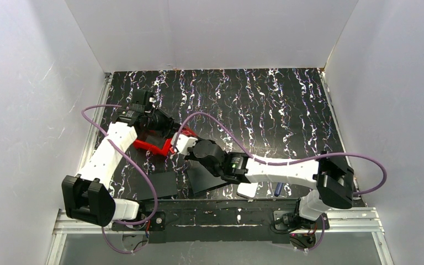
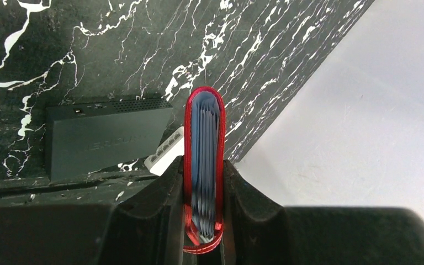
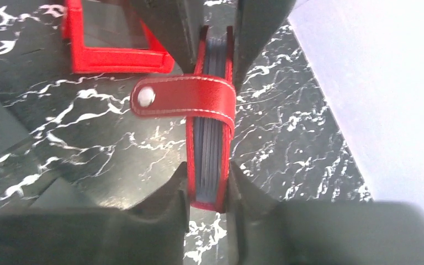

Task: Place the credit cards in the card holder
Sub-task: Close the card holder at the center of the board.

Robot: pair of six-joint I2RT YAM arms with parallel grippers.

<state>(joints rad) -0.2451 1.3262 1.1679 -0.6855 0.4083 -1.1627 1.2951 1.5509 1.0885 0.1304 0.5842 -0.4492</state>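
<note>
Red card holder (image 3: 210, 144) on edge over marbled table (image 3: 105, 149), beside red bin (image 3: 122, 58); left gripper (image 2: 204, 175) pinches one end, right gripper (image 3: 208, 186) clamps the other, likely bracing it for loading. Snap strap (image 3: 183, 102) unfastened; blue-grey plastic card sleeves edge-on inside.

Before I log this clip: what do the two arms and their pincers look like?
The left arm and right arm have white link shells with bulky black joint housings. A purple cable loops along each. A small green light shows near the right wrist. The left pincer and right pincer have matte black, wedge-shaped fingers.
</note>
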